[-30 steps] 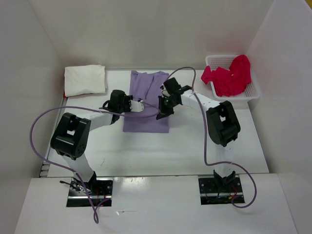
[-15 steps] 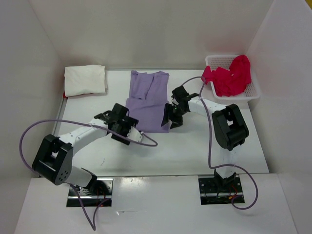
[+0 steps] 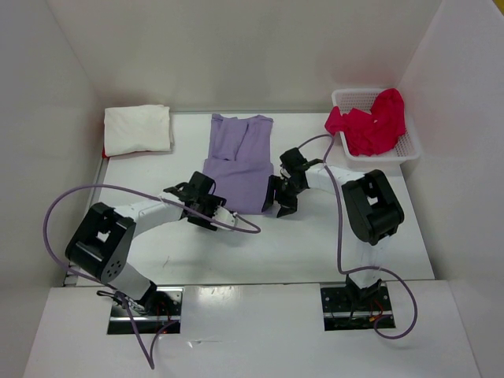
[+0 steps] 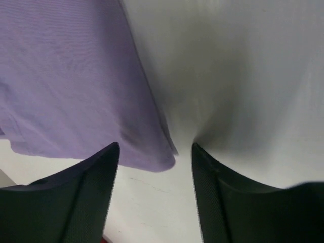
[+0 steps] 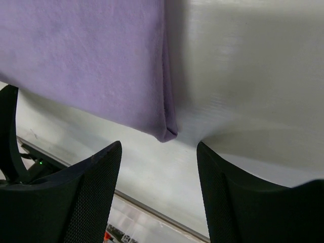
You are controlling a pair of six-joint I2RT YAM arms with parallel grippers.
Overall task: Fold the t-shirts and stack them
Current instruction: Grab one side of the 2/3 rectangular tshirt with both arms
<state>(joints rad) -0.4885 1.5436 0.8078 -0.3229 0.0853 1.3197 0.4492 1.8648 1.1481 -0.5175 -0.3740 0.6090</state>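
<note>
While the lavender t-shirt [image 3: 236, 161] lies flat mid-counter [image 3: 331, 228], long axis running near to far, I see its two near corners just ahead of the left claw [image 4: 154, 152] and right claw [image 5: 159, 147] (both parted wide, holding nothing), one arm at each corner.

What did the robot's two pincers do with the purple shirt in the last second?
Both slid from the middle of the purple shirt toward the robot. The left pincer and right pincer now stand open around its near corners; the right one was shut before. The white shirt and the red shirts in the basket stayed put.
</note>
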